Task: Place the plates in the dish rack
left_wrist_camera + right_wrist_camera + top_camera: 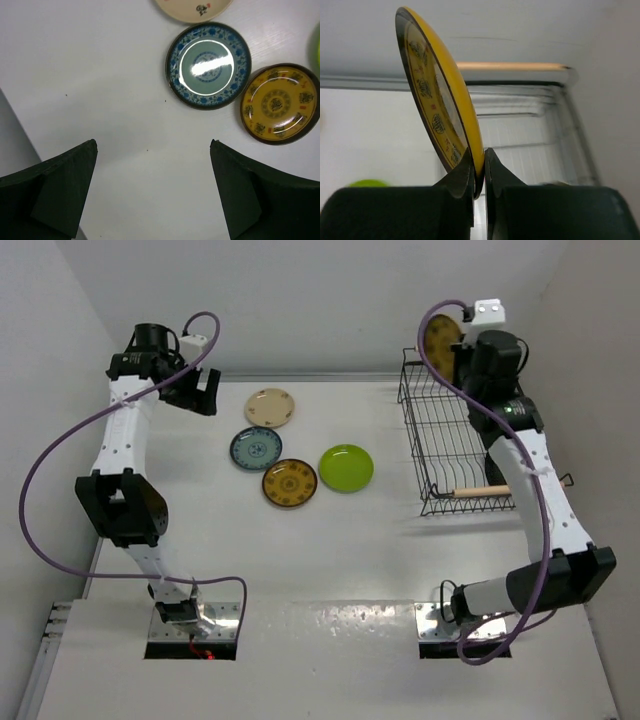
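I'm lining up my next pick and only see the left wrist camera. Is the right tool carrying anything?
Observer: Yes, the right tool is shut on the rim of a brown-and-yellow plate, held on edge.
Operator: Where is it?
Observer: Raised near the far end of the dish rack.
Operator: How many plates aren't loaded yet?
Observer: Four lie flat on the table: a beige plate, a blue plate, a second brown-and-yellow plate and a green plate.

no readable text or numbers, mark on beige plate (180, 9) illegible
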